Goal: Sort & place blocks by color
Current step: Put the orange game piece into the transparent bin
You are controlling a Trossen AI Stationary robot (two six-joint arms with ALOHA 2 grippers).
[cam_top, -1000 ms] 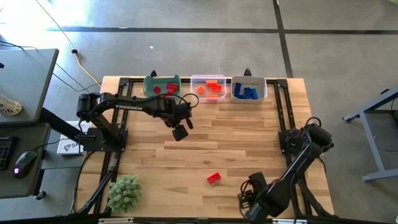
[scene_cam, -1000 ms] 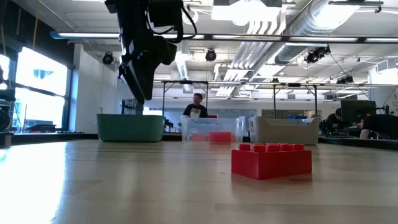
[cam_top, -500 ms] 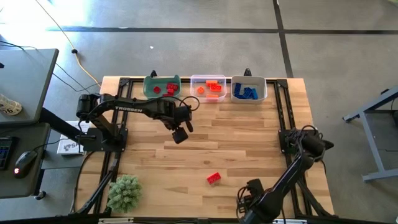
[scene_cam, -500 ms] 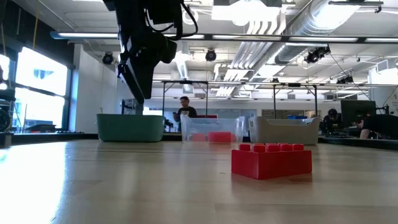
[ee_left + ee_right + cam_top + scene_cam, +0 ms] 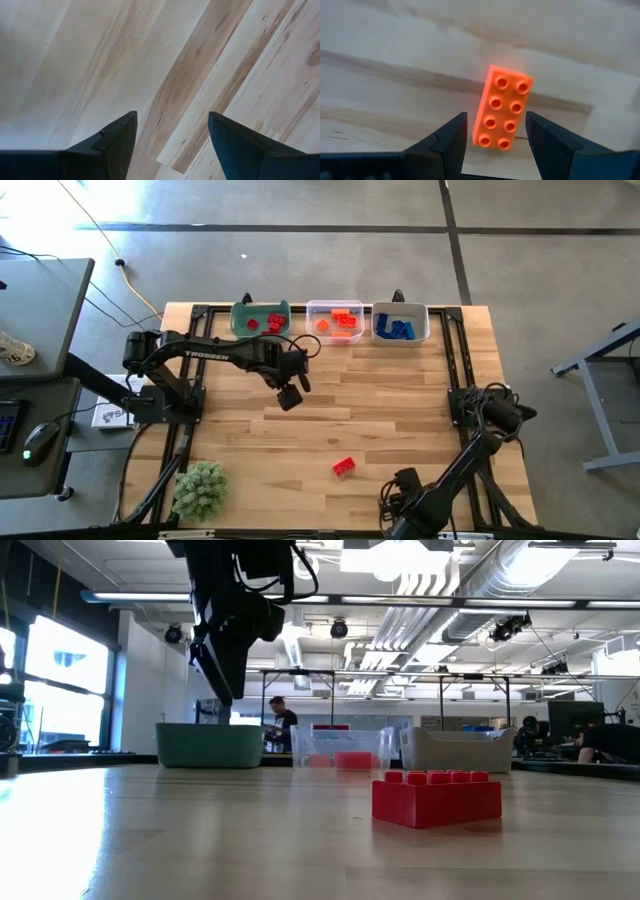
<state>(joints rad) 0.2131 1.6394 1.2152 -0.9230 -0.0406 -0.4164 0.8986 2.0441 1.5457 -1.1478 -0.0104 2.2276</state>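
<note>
An orange block [image 5: 502, 105] lies flat on the table, studs up, and shows only in the right wrist view. My right gripper [image 5: 496, 127] is open above it near the table's front edge [image 5: 400, 498]. Its fingers are still above the block without touching it. A red block [image 5: 344, 466] rests on its underside on the bare wood, also seen in the low view [image 5: 436, 798]. My left gripper [image 5: 289, 396] hangs open over the middle of the table, with only wood between its fingers [image 5: 172, 130].
Along the far edge stand a green bin [image 5: 261, 319] with red blocks, a clear bin [image 5: 336, 320] with orange blocks and a grey bin [image 5: 400, 323] with blue blocks. A fuzzy green ball [image 5: 200, 488] sits at the front left. A person walks in the room behind [image 5: 280, 718].
My right gripper has sunk toward the table near its front edge, its arm folding lower. The left arm has kept still. The red block has not moved.
</note>
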